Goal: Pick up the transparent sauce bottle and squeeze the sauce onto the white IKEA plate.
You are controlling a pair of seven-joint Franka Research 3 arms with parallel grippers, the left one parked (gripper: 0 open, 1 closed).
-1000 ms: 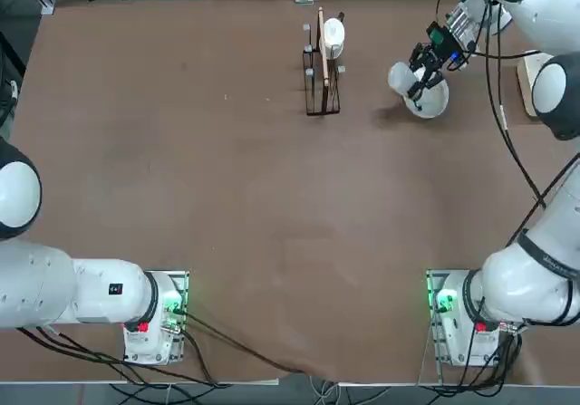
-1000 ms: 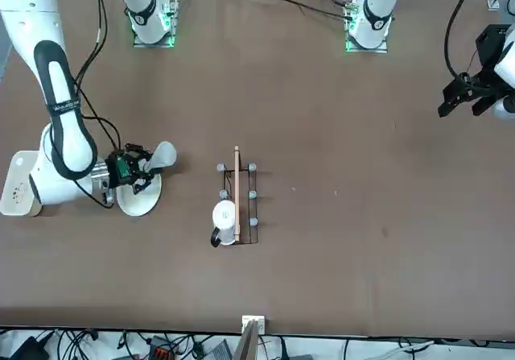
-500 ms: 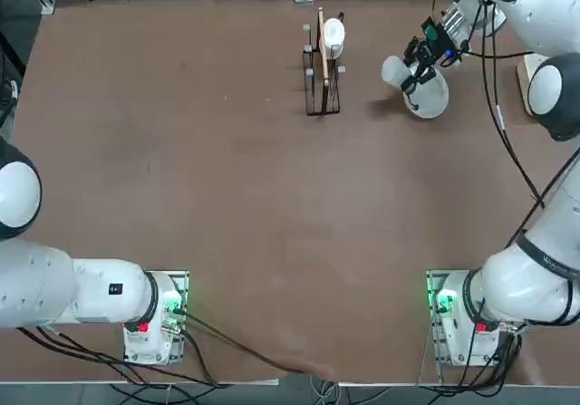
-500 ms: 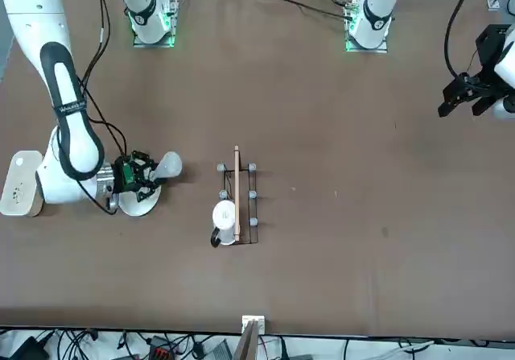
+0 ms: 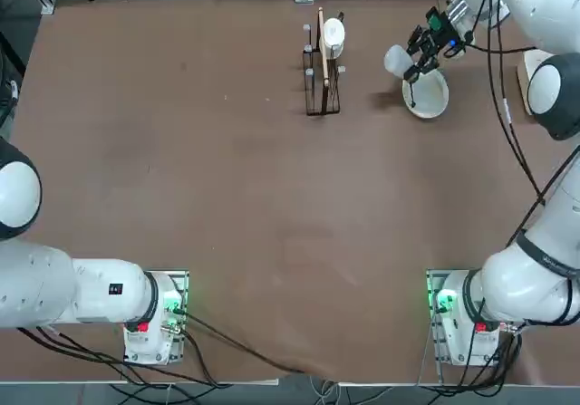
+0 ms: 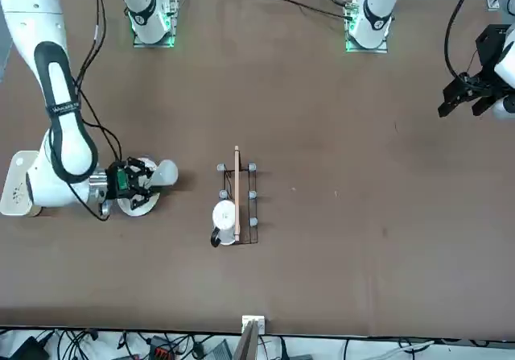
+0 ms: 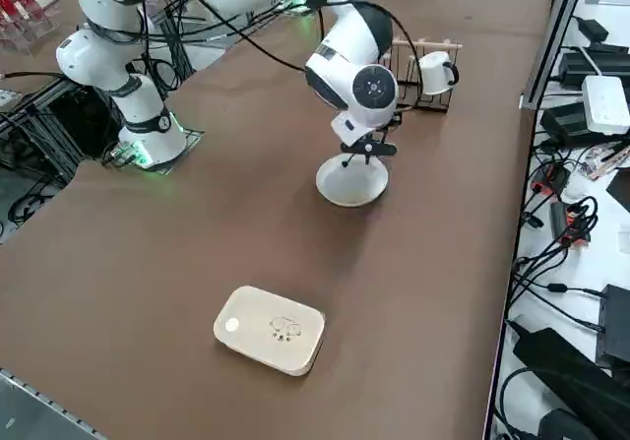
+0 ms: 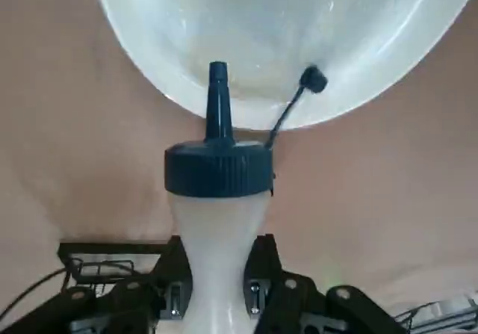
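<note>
my right gripper point(image 8: 218, 289) is clamped on the sauce bottle point(image 8: 220, 222), nozzle pointing over the white plate point(image 8: 172, 57).

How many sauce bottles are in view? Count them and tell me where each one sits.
1. The sauce bottle is gripped by the right tool, its nozzle tip over the white plate. I see no sign of another.

Oh, the bottle point(image 8: 222, 274) is cut off here!
Its lower end runs out of the wrist view, and so does the plate's far rim point(image 8: 287, 20)!
</note>
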